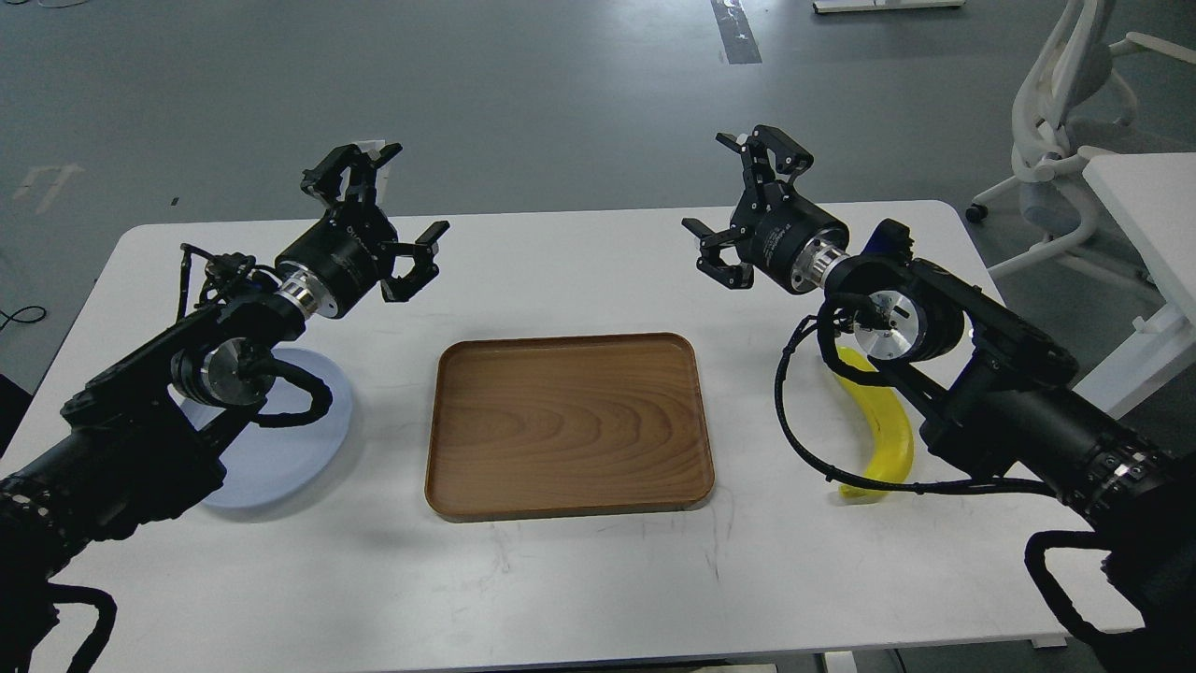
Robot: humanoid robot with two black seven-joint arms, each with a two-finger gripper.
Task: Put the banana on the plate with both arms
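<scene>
The yellow banana (885, 431) lies on the white table at the right, partly hidden behind my right arm and its cable. The pale blue plate (285, 449) lies at the left, partly covered by my left arm. My left gripper (392, 210) is open and empty, held above the table beyond the plate, to its upper right. My right gripper (738, 201) is open and empty, held above the table, up and to the left of the banana.
A brown wooden tray (568, 422) lies in the table's middle between plate and banana. A white office chair (1065, 103) and another white table (1154, 220) stand at the right beyond the table edge.
</scene>
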